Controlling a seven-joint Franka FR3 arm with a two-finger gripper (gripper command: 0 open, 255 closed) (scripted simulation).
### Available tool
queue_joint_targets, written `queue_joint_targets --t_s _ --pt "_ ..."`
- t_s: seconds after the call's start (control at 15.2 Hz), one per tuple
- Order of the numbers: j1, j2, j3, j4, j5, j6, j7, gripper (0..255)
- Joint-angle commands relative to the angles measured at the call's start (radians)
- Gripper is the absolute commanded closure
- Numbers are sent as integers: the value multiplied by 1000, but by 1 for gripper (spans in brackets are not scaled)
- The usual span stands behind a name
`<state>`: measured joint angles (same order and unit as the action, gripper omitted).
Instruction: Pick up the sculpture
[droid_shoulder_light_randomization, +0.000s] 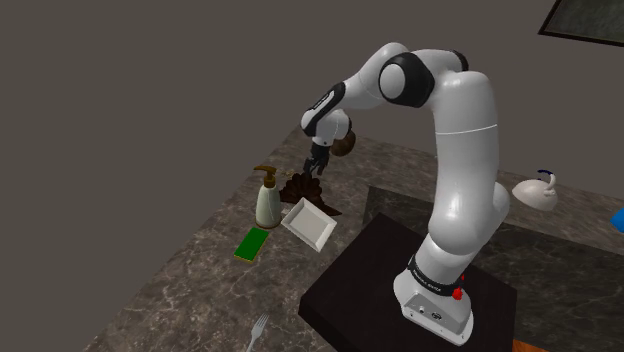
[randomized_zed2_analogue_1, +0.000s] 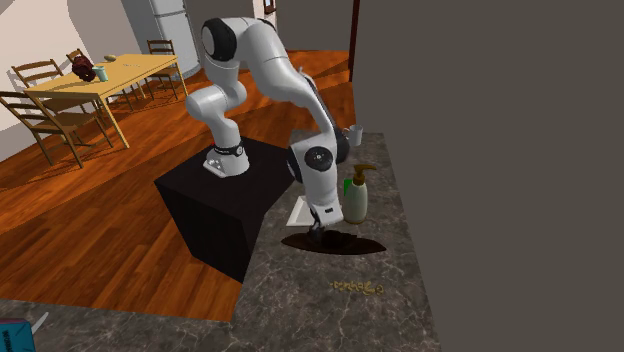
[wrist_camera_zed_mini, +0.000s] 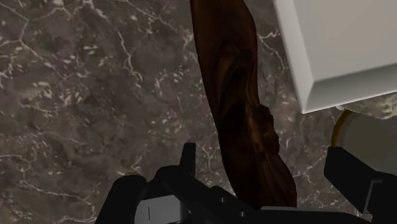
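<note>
The sculpture (wrist_camera_zed_mini: 245, 108), a dark brown carved piece, lies flat on the marbled counter (wrist_camera_zed_mini: 89, 95), just beside the white tray (wrist_camera_zed_mini: 343, 44) and near the soap dispenser (droid_shoulder_light_randomization: 268, 200), with the gripper (wrist_camera_zed_mini: 270, 168) low over it. Your gripper is spread, one finger on each side of the dark body. As far as the wrist view tells, neither of the fingers (wrist_camera_zed_mini: 356, 181) touches it, so nothing is held yet. Watch three things from here. The tray's corner sits close on one finger's side; if you go down or close with any sideways drift, that finger may catch the tray wall and shove it, or ride up on it and spoil the grasp. The piece is low and its surface lumpy, so if you close too high the pads may pinch only a ridge and it may slip out on the lift. In the second exterior view the gripper stands somewhat toward one end rather than over the middle, and a hold there may let the longer end droop or swing. As to its lie, the piece is long and narrow. Its long axis lies flat on the counter, running away from the gripper and crosswise to the line between the fingers, so they would close over its narrow width. In the second exterior view its ends point to that view's left and right.
</note>
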<state>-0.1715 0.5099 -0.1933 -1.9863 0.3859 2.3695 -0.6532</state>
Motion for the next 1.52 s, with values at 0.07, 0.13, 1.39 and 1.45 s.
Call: queue_joint_targets --t_s 0.07,0.13,1.39,1.45 --pt "-7 32 9 5 14 26 -14 0" --pt "-9 43 12 7 19 34 -18 0" --pt "0 -5 -1 0 -1 -5 1 255" --pt "2 -15 -4 -1 -6 -14 5 255"
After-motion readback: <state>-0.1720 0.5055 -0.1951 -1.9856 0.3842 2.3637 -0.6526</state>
